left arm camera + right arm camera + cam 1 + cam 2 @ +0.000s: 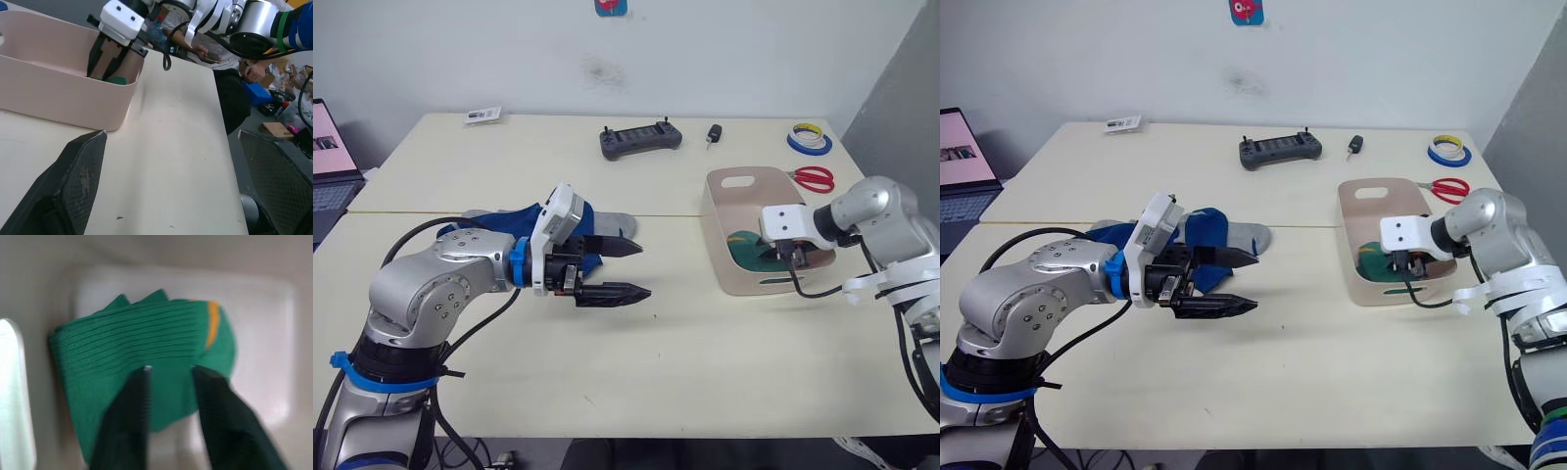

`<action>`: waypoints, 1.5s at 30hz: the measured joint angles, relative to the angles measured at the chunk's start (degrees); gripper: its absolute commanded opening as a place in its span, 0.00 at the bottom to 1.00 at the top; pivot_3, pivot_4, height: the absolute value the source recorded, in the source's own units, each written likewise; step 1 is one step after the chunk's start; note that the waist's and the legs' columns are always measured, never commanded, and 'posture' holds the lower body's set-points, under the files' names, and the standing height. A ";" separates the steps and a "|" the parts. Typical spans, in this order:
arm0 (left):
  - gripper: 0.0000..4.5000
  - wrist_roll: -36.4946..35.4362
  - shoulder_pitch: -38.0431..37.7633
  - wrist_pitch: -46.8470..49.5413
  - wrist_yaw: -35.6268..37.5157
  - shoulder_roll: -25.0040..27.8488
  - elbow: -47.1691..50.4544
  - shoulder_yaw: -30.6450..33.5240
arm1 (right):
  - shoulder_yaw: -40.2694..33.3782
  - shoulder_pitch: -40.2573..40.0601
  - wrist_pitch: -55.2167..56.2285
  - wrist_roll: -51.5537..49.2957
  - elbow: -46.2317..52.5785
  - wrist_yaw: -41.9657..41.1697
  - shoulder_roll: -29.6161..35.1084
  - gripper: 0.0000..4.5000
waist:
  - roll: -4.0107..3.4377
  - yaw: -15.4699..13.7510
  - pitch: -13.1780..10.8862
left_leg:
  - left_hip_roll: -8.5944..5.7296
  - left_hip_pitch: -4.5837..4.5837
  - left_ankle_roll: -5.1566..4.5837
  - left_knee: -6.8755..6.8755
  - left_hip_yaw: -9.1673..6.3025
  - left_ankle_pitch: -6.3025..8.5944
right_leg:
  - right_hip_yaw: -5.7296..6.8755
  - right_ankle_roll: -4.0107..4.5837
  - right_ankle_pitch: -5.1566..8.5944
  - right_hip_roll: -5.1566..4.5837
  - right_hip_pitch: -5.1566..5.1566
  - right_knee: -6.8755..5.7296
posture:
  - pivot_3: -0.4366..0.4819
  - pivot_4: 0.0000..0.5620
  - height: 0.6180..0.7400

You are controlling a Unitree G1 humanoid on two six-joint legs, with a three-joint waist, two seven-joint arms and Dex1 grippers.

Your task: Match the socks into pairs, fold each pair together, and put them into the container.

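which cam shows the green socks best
The right wrist view: the green socks lie folded on the container floor, right gripper closing just above. Head views catch a green patch inside the container, partly covered by the right gripper.

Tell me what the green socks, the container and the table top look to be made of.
Green socks: knitted fabric, matte, judging by the fine parallel ribs and soft folded edges. Container: probably moulded plastic, smooth with a slight sheen, with rounded corners and a cut-out handle slot. Table top: likely laminate board, flat pale cream and matte; its core cannot be seen.
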State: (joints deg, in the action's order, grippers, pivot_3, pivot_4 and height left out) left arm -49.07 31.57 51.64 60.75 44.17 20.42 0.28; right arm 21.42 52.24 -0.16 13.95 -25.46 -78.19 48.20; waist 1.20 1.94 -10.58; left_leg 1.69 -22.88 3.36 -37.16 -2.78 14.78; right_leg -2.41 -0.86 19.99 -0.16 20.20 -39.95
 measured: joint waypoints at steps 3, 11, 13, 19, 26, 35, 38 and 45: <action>1.00 0.62 -0.66 -1.04 0.03 0.01 0.01 0.00 | -0.05 0.80 1.13 0.53 -1.35 0.82 -0.23 0.01 | 0.00 -0.03 0.00 | 0.00 0.00 0.00 -0.03 -0.03 0.00 | 0.02 0.00 0.00 0.00 -0.02 0.00 | 0.48 0.27 1.00; 1.00 6.55 -9.23 -9.00 -2.65 0.63 -0.95 4.58 | -8.11 -0.26 -0.54 -3.97 6.25 3.96 2.66 0.01 | -0.02 -0.12 -0.01 | 0.02 -0.02 0.00 0.04 -0.06 0.00 | 0.03 0.00 0.00 -0.01 0.03 0.01 | 0.48 0.27 1.00; 1.00 7.94 -11.65 -11.35 -3.98 0.57 -1.83 6.92 | -11.89 -1.55 -0.79 -5.40 9.75 6.51 3.44 0.01 | -0.02 -0.15 -0.01 | 0.02 -0.01 -0.01 0.04 -0.07 0.01 | 0.04 0.00 0.00 -0.02 0.00 0.03 | 0.48 0.27 1.00; 1.00 14.58 -21.48 -21.41 -8.68 -0.04 -7.60 15.38 | -25.55 -15.43 -7.51 -17.12 28.26 15.97 -1.29 0.04 | -0.03 -0.10 -0.01 | 0.03 0.00 -0.02 0.08 -0.07 0.01 | 0.04 0.01 0.00 -0.03 0.00 -0.03 | 0.48 0.27 1.00; 1.00 17.64 -35.09 -28.95 -8.43 -0.32 -15.32 24.95 | -28.10 -36.23 -25.00 -32.05 58.53 23.20 -7.83 0.52 | -0.05 -0.15 0.03 | 0.01 0.00 -0.22 0.15 -0.08 0.13 | 0.08 0.01 0.00 -0.11 0.00 0.00 | 0.48 0.27 1.00; 1.00 18.39 -39.01 -31.03 -7.85 -0.62 -18.11 26.59 | -24.23 -41.06 -27.64 -33.01 64.30 24.76 -5.67 0.99 | 0.07 -0.17 0.10 | -0.01 0.05 -0.24 0.15 -0.07 0.14 | 0.09 -0.05 -0.03 -0.12 -0.04 0.02 | 0.48 0.27 1.00; 1.00 18.37 -39.06 -30.78 -7.51 -0.59 -17.52 26.49 | -19.95 -39.10 -25.41 -29.69 62.52 25.16 -5.26 0.99 | 0.07 0.03 0.10 | 0.02 0.06 -0.23 0.16 -0.06 0.14 | 0.07 -0.05 -0.03 -0.09 0.00 0.01 | 0.48 0.27 1.00; 1.00 17.83 -42.12 -29.07 -3.43 2.42 -11.83 25.42 | -0.89 -25.49 -21.08 -13.24 51.37 31.42 -14.25 0.99 | 0.11 0.37 0.12 | 0.04 0.07 -0.22 0.18 -0.09 0.13 | 0.08 -0.04 -0.03 -0.03 0.03 -0.02 | 0.48 0.27 1.00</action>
State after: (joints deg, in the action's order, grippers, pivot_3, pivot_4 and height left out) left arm -31.24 -10.55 22.57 57.32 46.59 8.59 25.70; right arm 20.53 26.75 -21.24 0.71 25.91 -46.77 33.94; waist 1.30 2.30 -10.47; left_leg 1.73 -22.81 3.13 -36.98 -2.87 14.91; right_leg -2.33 -0.90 19.96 -0.19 20.23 -39.97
